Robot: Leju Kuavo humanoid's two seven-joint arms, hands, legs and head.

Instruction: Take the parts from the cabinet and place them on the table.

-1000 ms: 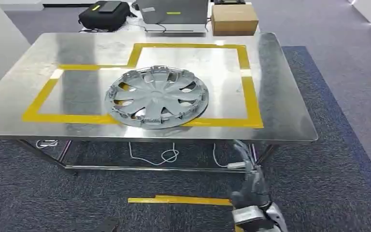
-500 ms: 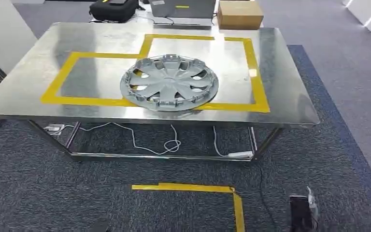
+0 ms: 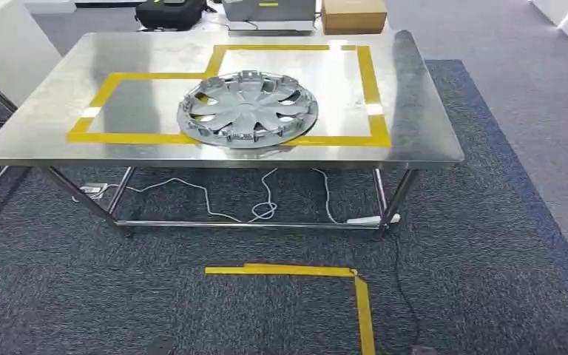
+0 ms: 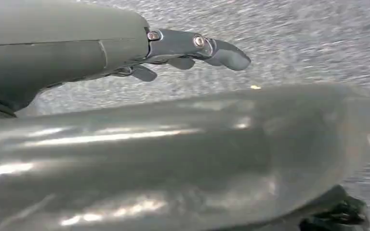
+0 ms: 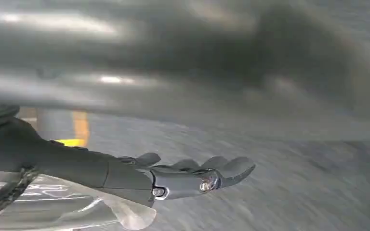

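Hubcap [image 3: 248, 109] lies flat on steel table [image 3: 429, 126], overlapping yellow tape outline [image 3: 368, 81]. My left hand [image 4: 192, 50] and right hand [image 5: 192, 175] hang over grey carpet [image 3: 488, 244], fingers extended, holding nothing. Cables [image 3: 259, 211] trail under table; cardboard box [image 3: 353, 15], black bag [image 3: 171, 12] beyond far edge.

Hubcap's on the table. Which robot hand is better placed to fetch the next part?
Neither clearly: the left robot hand and right robot hand both hang empty, fingers extended, over carpet, away from the table.
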